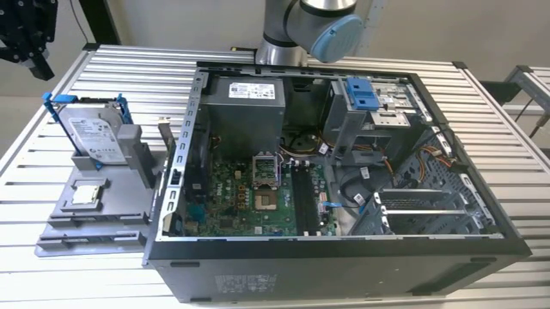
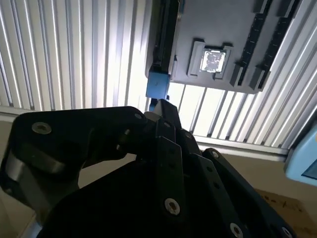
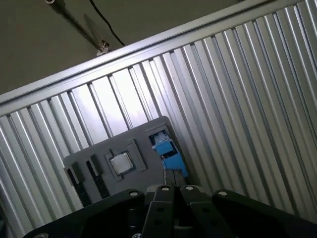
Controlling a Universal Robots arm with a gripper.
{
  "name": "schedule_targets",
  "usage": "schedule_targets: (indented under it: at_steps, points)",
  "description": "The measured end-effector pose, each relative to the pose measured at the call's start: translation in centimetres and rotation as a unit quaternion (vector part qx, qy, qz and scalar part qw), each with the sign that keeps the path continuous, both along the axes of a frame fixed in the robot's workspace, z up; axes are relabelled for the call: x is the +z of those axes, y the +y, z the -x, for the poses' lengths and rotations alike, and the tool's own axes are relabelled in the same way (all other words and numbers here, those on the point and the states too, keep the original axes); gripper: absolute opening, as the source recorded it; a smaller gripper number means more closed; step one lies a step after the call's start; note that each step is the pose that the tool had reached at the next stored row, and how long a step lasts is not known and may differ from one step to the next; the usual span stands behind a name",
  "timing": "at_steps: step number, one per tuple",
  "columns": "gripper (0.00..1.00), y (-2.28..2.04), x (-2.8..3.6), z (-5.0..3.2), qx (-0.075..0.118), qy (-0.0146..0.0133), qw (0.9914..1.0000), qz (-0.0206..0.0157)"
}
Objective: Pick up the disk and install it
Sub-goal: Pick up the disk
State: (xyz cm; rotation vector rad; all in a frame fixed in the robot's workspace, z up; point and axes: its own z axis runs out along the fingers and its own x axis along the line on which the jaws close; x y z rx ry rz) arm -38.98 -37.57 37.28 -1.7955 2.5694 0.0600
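The flat silver-grey metal disk (image 1: pixel 89 132), white-labelled and blue-railed, is seen at the left of the exterior view, propped tilted in a grey plastic tray (image 1: pixel 103 219) beside the open black computer case (image 1: pixel 344 257). The black gripper (image 1: pixel 36 64) is seen at the upper left, jaws drawn narrow, nothing gripped.

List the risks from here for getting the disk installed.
The disk leans in its grey stand, with the gripper apart from it; a skewed grasp could tip it. The processor chip lies close by and could be struck. Loose cables in the case might snag the disk.
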Motion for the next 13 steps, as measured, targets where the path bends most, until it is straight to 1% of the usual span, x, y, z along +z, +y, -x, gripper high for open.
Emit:
schedule_targets:
  at_steps: [2, 4, 7, 8, 10, 12, 13]
  points:
    - [0.00, 0.00, 0.00, 0.00, 0.018, 0.0000, 0.99984, 0.0000]
    - [0.00, 0.00, 0.00, 0.00, 0.036, 0.0000, 0.99936, 0.0000]
    - [0.00, 0.00, 0.00, -0.03, 0.063, 0.0000, 0.99803, 0.0000]
    - [0.00, 0.00, 0.00, -0.03, 0.071, 0.0001, 0.99745, 0.0000]
    - [0.00, 0.00, 0.00, -0.04, 0.090, 0.0000, 0.99599, 0.0000]
    - [0.00, 0.00, -0.01, -0.05, 0.107, 0.0000, 0.99421, 0.0000]
    - [0.00, 0.00, -0.01, -0.05, 0.117, 0.0000, 0.99318, 0.0000]
